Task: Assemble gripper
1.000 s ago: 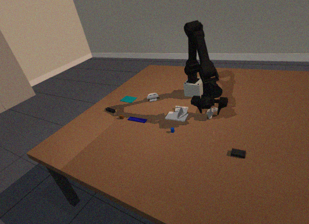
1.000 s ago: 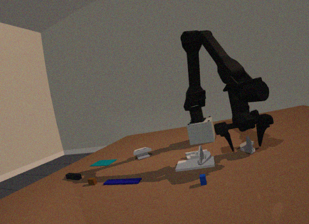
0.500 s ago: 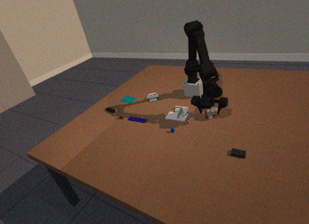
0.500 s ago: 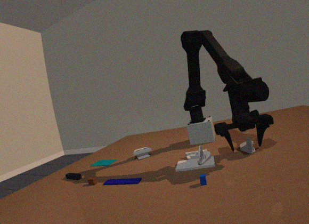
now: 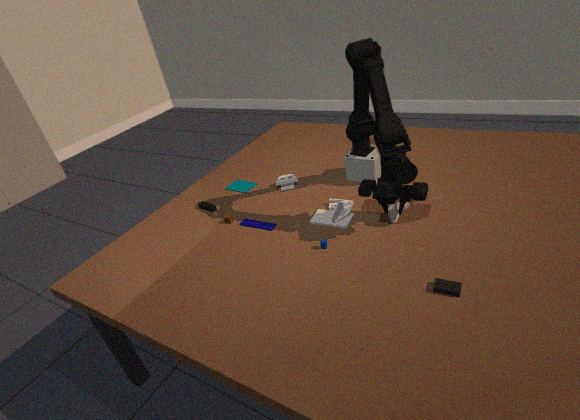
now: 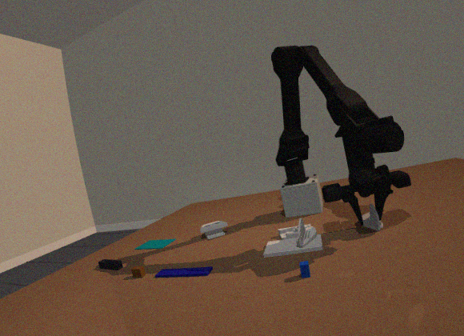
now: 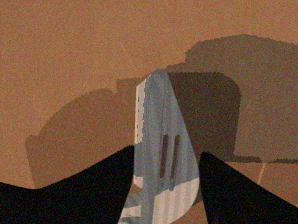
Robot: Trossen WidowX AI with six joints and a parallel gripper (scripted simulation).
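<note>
My gripper (image 5: 394, 213) (image 6: 371, 223) (image 7: 168, 156) points down at the table, shut on a loose grey-white jaw (image 6: 372, 216) (image 7: 156, 110). One finger is against each side of the jaw in the wrist view; its toothed end runs off the lower edge. The jaw is at table height, right of the gripper base (image 5: 324, 218) (image 6: 279, 248). The other jaw (image 5: 342, 211) (image 6: 302, 237) is on the base; whether it is fully seated on its pin cannot be told. The white housing plate (image 5: 287, 179) (image 6: 214, 228) lies on the table at the back left.
A navy strip (image 5: 258, 225) (image 6: 184, 272), an orange cube (image 5: 228, 219) (image 6: 138, 272), a black block (image 5: 207, 206) (image 6: 110, 264) and a teal square (image 5: 241, 186) (image 6: 156, 244) lie left of the base. A small blue block (image 5: 323, 244) (image 6: 305, 269) stands in front, a black box (image 5: 447, 287) at front right.
</note>
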